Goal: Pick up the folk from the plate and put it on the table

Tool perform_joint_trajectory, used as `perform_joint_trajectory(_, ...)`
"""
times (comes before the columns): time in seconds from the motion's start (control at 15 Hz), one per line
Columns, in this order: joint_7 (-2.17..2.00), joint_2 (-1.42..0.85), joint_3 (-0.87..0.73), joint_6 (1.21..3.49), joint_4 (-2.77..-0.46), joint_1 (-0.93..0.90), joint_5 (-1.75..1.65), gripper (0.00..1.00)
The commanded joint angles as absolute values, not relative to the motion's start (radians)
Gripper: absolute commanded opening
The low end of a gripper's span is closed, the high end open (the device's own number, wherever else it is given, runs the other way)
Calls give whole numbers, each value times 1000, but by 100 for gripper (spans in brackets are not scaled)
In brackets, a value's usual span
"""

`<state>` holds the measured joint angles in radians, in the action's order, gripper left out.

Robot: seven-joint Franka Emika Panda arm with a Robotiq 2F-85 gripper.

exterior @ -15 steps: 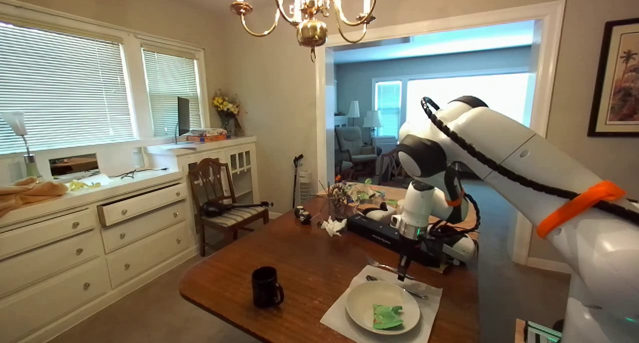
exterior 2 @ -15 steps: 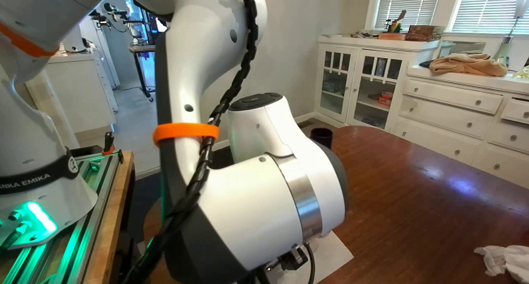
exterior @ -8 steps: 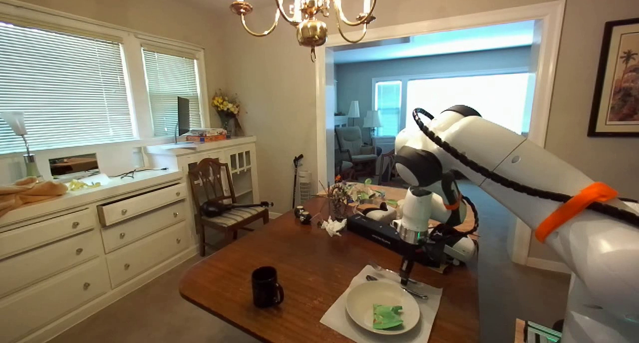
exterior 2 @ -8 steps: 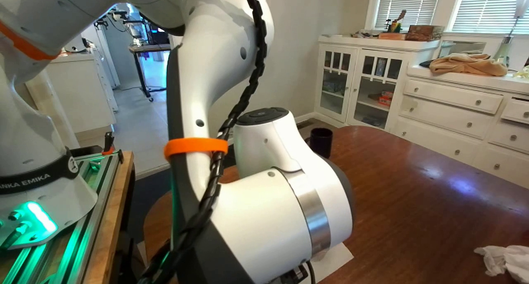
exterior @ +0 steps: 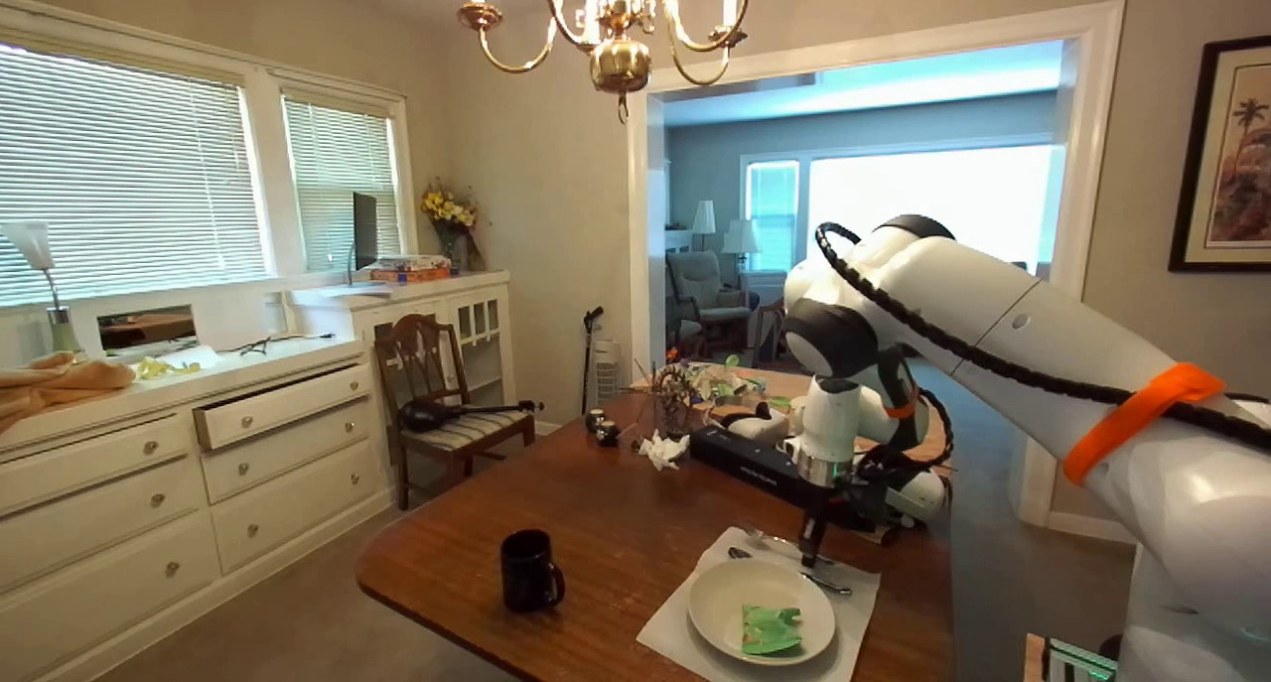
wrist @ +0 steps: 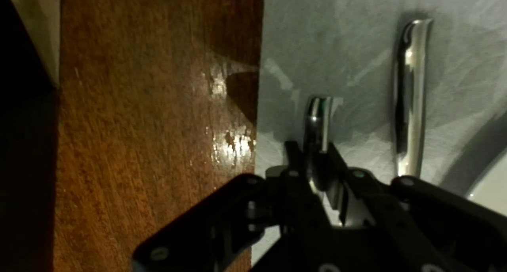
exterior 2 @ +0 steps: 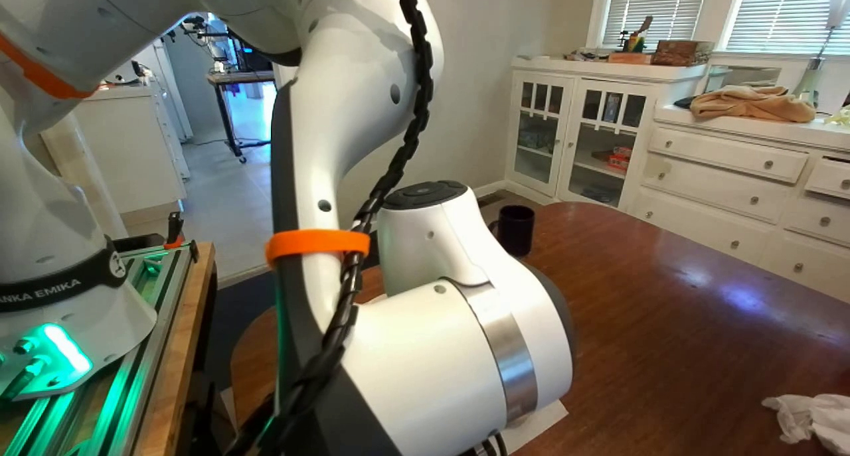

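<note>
The silvery fork (exterior: pixel 773 540) lies beside the plate, along the far edge of a white paper sheet (exterior: pixel 680 622). In the wrist view its handle (wrist: pixel 317 121) runs between my fingertips. My gripper (exterior: pixel 810 557) points down at the handle; in the wrist view the gripper (wrist: pixel 315 149) has narrow, nearly closed jaws against the handle. Whether the fork is off the surface I cannot tell. The white plate (exterior: pixel 713 603) holds a green folded piece (exterior: pixel 771 629). The brown table (exterior: pixel 606 523) lies under everything. My arm hides fork and plate in an exterior view.
A spoon (exterior: pixel 832 586) lies between fork and plate; its handle (wrist: pixel 410 97) is right of my jaws. A black mug (exterior: pixel 526 573) stands left of the plate. A long black box (exterior: pixel 750 464) and crumpled tissue (exterior: pixel 663 451) lie behind.
My gripper has come down and shifted slightly right in an exterior view. The fork has shifted a little right and toward the plate with it. The plate and mug have not moved.
</note>
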<state>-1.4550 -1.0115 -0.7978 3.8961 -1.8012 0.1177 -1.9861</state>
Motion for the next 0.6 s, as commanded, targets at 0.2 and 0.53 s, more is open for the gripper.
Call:
perform_joint_trajectory(0.2, -1484, -1047, -822, 3918, -1778, 100, -2027, 4)
perform_joint_trajectory(0.53, -1484, -1003, -811, 3899, -1801, 101, -2064, 4)
